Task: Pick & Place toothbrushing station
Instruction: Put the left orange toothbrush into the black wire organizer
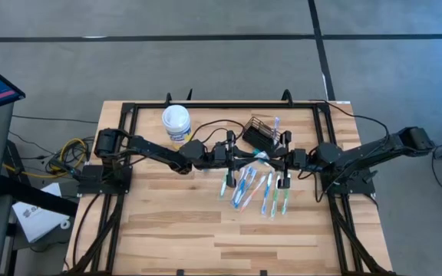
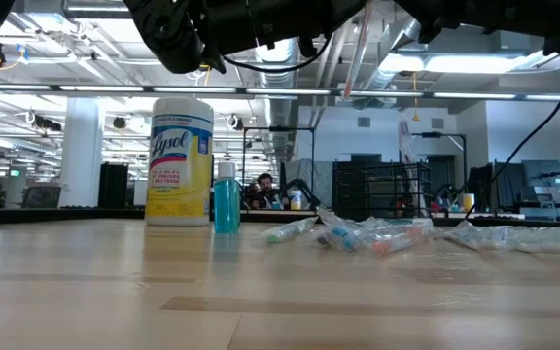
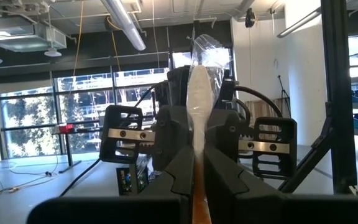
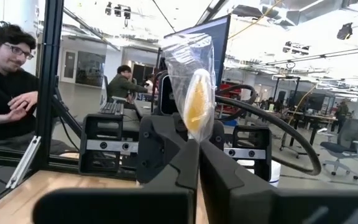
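The toothbrushing station (image 1: 262,132), the black mesh caddy, sits toward twelve o'clock on the table (image 1: 229,245), with what looks like one blue brush already standing in it. Just below it, both arms meet head-on above the table's middle. The left gripper (image 3: 197,168) is clamped on a wrapped toothbrush (image 3: 199,93), and the right gripper (image 4: 197,162) is pinched on that same wrapped brush from the other end, a handover by the look of it. Toward six o'clock of the caddy, a cluster of wrapped toothbrushes (image 1: 255,190) lies loose. At ten o'clock stands the yellow canister (image 1: 176,123). Early days, I'd say: most brushes left.
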Motion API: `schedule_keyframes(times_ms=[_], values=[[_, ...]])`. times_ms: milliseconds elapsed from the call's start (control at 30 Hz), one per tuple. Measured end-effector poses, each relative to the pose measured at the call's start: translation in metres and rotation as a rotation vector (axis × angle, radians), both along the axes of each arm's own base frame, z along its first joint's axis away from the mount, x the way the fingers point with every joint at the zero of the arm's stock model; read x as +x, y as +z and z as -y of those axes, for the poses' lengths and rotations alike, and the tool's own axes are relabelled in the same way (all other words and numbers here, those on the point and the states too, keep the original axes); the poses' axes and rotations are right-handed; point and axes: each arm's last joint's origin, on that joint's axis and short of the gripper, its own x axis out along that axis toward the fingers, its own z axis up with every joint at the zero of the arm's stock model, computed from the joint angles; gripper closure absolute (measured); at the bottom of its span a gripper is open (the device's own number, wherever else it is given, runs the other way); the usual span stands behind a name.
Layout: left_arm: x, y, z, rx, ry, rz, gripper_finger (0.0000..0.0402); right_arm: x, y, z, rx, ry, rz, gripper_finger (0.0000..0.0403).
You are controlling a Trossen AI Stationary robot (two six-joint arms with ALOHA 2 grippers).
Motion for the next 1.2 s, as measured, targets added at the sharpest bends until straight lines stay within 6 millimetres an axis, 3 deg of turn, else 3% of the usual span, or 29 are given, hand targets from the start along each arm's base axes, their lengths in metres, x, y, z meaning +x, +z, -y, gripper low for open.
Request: schedule_keyframes(times_ms=[500,800,1200], values=[[0.000,0.000,0.000,0.002,0.003,0.001,0.0329,0.000,0.000,0.000,-0.003,-0.002,-0.003,0.0403],[-0.002,-0.004,-0.002,0.001,0.013,-0.019,0.0321,-0.003,0.002,0.001,-0.001,-0.016,0.003,0.0403],[-0.063,0.008,-0.006,-0.014,0.035,-0.041,0.0320,-0.009,0.005,0.007,-0.008,-0.116,-0.016,0.0403]])
